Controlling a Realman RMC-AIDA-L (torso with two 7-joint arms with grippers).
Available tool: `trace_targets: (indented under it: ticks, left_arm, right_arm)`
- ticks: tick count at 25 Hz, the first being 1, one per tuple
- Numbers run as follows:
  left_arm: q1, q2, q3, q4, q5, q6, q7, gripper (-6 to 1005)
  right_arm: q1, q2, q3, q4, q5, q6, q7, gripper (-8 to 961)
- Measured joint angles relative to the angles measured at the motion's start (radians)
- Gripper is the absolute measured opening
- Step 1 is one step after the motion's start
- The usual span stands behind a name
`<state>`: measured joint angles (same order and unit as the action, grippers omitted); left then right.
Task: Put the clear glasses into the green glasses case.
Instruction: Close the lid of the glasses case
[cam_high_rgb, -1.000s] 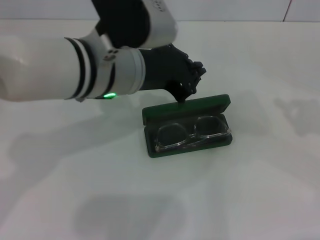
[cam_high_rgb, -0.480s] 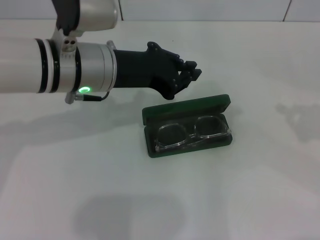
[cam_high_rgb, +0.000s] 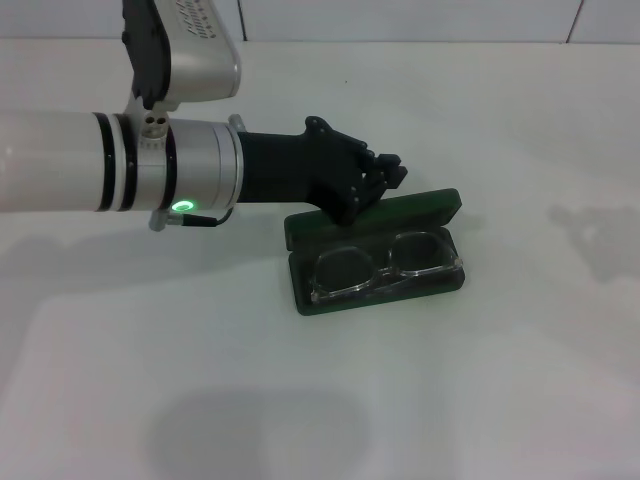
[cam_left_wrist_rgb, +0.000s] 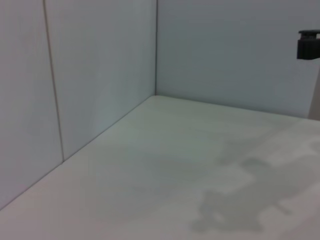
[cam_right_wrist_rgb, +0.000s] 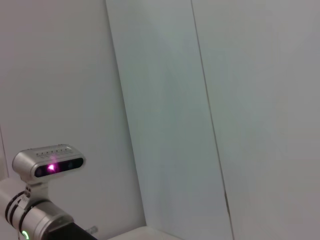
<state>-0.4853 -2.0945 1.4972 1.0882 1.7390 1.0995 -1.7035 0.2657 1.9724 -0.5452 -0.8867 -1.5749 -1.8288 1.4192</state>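
A broad white tabletop (cam_high_rgb: 480, 400) fills the room's working area, its matte surface carrying soft grey shadows under even overhead light. Pale panelled walls (cam_left_wrist_rgb: 100, 75) enclose it, meeting at a corner (cam_left_wrist_rgb: 156, 50) where the table ends. Thin vertical seams (cam_right_wrist_rgb: 207, 100) divide the wall panels, and one dark seam (cam_high_rgb: 575, 20) angles down behind the table's far edge.

Head camera looks down, fairly near, on the desk (cam_high_rgb: 500, 400) and the left arm (cam_high_rgb: 120, 175). Left wrist camera faces low across bare desk toward a wall corner (cam_left_wrist_rgb: 156, 75); right wrist camera faces wall panels, sharing the left arm.
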Motion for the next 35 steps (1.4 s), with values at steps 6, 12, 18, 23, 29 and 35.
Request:
trace_targets:
  ticks: [6,12,18,23,29,35]
  left_arm:
    - [-0.043,0.0,-0.006,-0.1,-0.071,-0.019,0.069,86]
    - [-0.077,0.001,0.0,-0.161,-0.071,-0.069,0.095,93]
    - [-0.093,0.002,0.0,-0.198,-0.069,-0.066,0.104,100]
    - [-0.09,0.002,0.0,-0.219,-0.069,-0.066,0.11,106]
    - [-0.104,0.001,-0.004,-0.278,-0.074,-0.073,0.136,113]
    - [-0.106,0.001,-0.003,-0.29,-0.077,-0.078,0.139,120]
  right_arm:
    - [0.004,-0.001,-0.001,0.007,-0.001,0.002,-0.001,121]
    - [0.004,-0.003,0.002,0.007,-0.001,0.004,-0.002,123]
    - [0.004,-0.003,0.001,0.009,-0.002,0.011,-0.002,125]
    - [0.006,-0.003,-0.003,0.01,-0.002,0.017,-0.002,126]
    - [0.009,0.0,-0.008,0.01,-0.002,0.02,-0.01,128]
    - [0.009,0.0,-0.009,0.011,-0.002,0.02,-0.011,130]
